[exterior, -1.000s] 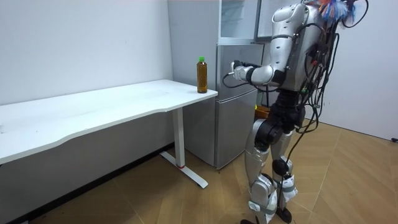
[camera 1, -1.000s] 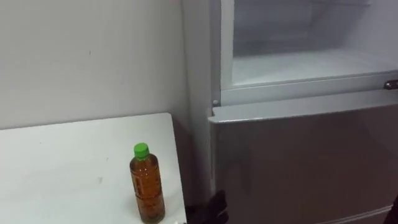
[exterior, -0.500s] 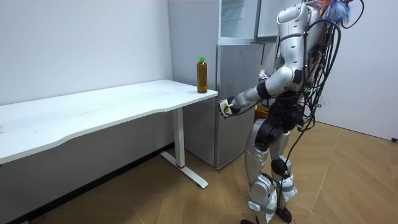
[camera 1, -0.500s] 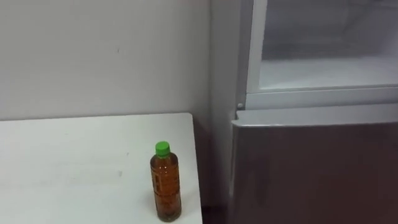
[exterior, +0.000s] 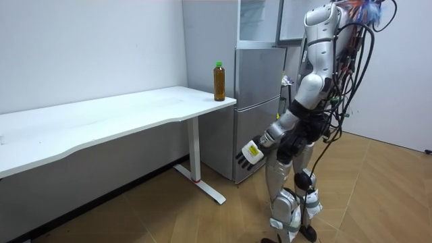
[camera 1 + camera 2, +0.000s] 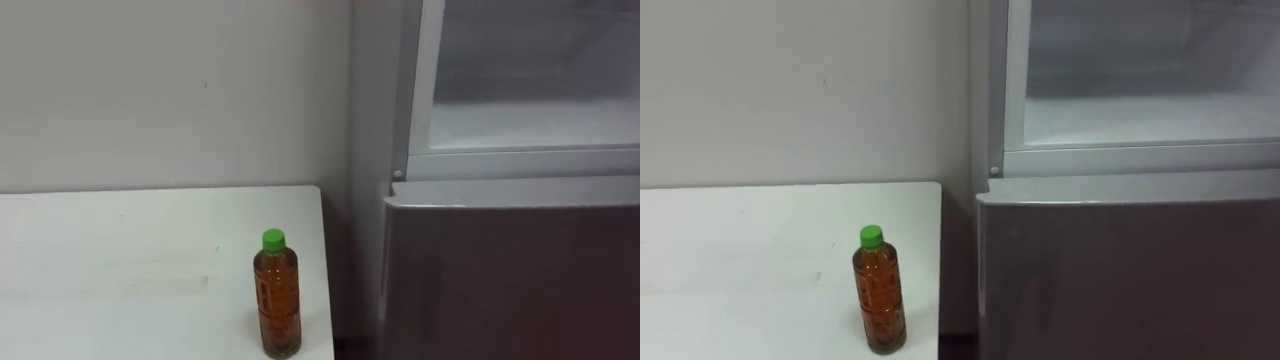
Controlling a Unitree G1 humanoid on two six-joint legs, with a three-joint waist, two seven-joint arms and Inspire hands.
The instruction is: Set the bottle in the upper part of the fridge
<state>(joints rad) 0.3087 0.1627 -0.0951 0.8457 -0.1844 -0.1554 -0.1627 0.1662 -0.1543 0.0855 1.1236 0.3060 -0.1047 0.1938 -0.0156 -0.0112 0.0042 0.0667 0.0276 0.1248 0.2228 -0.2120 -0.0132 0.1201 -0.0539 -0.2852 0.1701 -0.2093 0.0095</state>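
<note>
The left hand hangs low beside the robot's thigh in the room view, its fingers loosely spread and holding nothing. Just beyond the fingers stands the tall silver-grey fridge, which the robot faces; its flat grey lower door is closed. Higher above the fingers, the white-walled upper compartment stands open with a bare pale shelf inside, so the way in looks ready. Up from the fingers and towards the room view's left, well apart from them, the clear plastic bottle of amber drink with a green cap stands upright on the white rectangular surface, near the corner closest to the fridge and free of any hold. Judging by this, the task is at an early stage: the opening of the compartment seems done, while reaching for the bottle, gripping it, lifting it across and setting it on the shelf are all left to do.
</note>
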